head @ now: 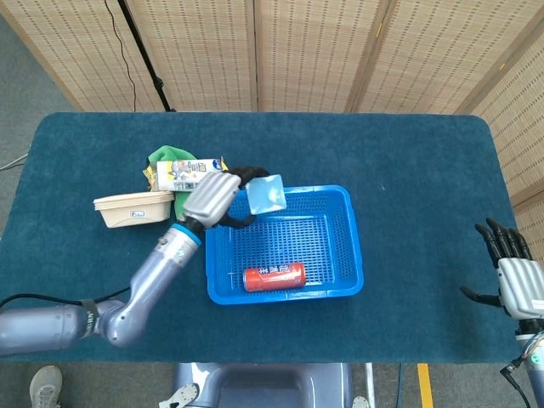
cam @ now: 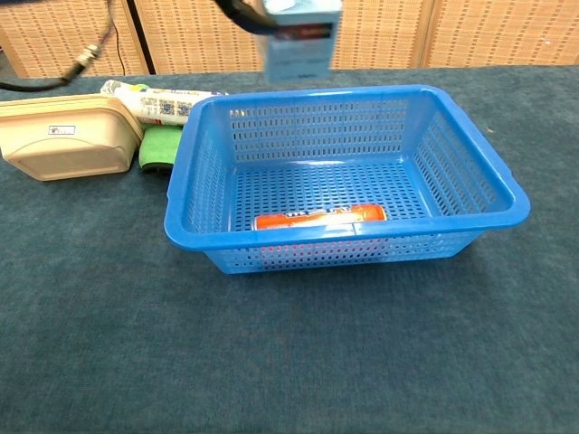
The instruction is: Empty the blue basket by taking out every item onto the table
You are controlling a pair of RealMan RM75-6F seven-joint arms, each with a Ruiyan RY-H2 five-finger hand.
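Note:
The blue basket (head: 353,255) sits mid-table, also in the chest view as the blue basket (cam: 470,194). A red can (head: 274,276) lies on its side near the basket's front wall; the red can (cam: 318,217) shows through the mesh. My left hand (head: 214,197) holds a light blue box (head: 266,195) in the air over the basket's back left corner. In the chest view the light blue box (cam: 301,39) hangs at the top edge, the hand mostly cut off. My right hand (head: 514,276) hovers open at the table's right edge.
Left of the basket lie a beige lidded container (head: 133,208), a green cloth (head: 191,208) and a printed snack packet (head: 189,176). In the chest view the container (cam: 61,145) and packet (cam: 158,101) sit at far left. Woven screens stand behind.

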